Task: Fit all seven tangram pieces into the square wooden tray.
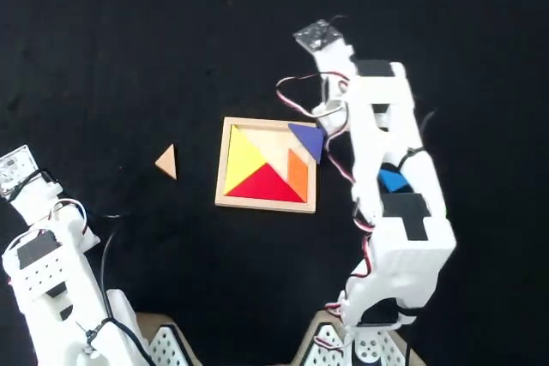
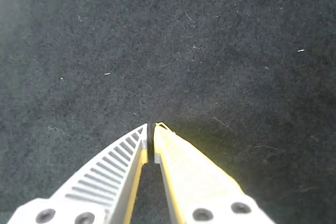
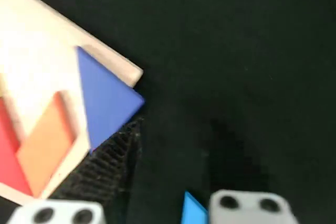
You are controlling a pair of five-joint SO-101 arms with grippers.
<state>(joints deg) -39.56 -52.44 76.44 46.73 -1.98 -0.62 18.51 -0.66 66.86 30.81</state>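
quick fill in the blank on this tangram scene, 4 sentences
1. In the wooden tray, the large triangle beside the yellow triangle is ___.
2. The parallelogram inside the tray is ___.
3. The rim-straddling triangle is dark ___.
4. The left gripper is ___.
Missing words: red, orange, blue, shut.

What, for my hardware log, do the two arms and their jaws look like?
Both arms are blocky white plastic segments with black panels. The right arm has red, white and black wires looping along it. The left arm has thin black cables. Its jaws are ribbed and tapered, one white, one yellow, with screw holes at their bases.
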